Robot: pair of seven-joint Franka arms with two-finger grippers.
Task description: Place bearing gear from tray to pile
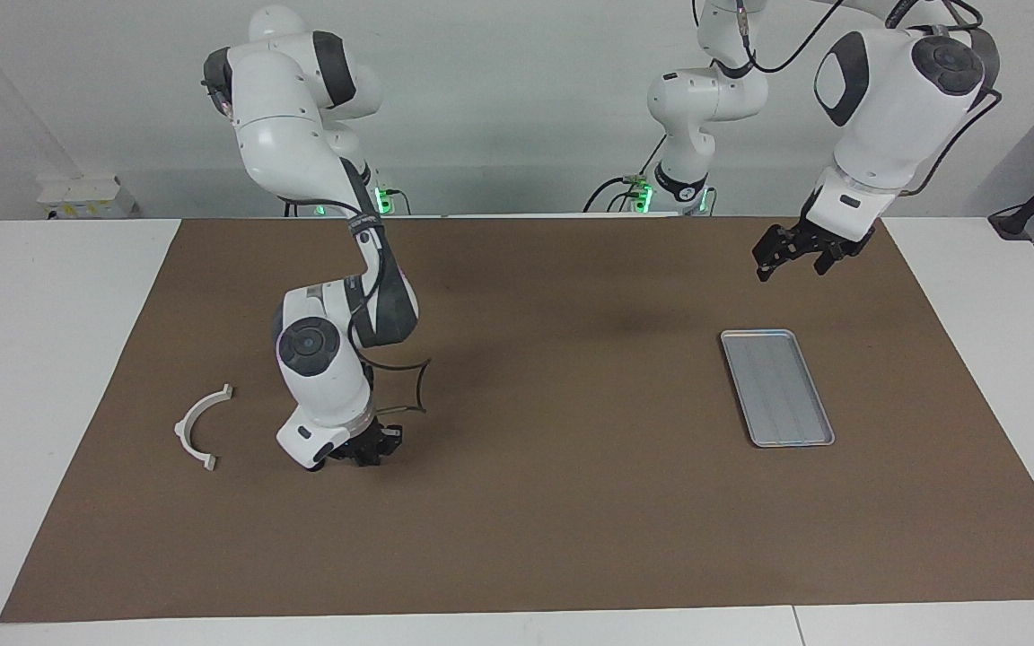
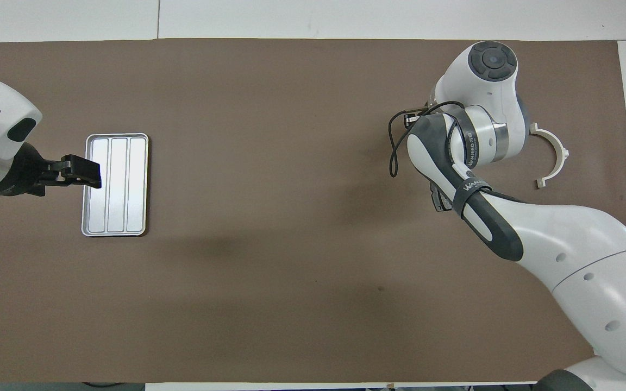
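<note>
Brown mat (image 1: pixel 517 502) over white table (image 1: pixel 41 359)

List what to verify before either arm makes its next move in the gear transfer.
1. Gear in the tray: not ok. Its ribbed floor shows bare in both views.
2. Left gripper off the tray: ok. It hangs in the air over the tray's rim.
3. Right gripper load: cannot tell. It is low at the mat, and the arm hides it from above.
4. White bracket free: ok. It lies flat on the mat, apart from the right gripper.
5. Dark pieces of the pile: cannot tell. None shows in either view.
</note>
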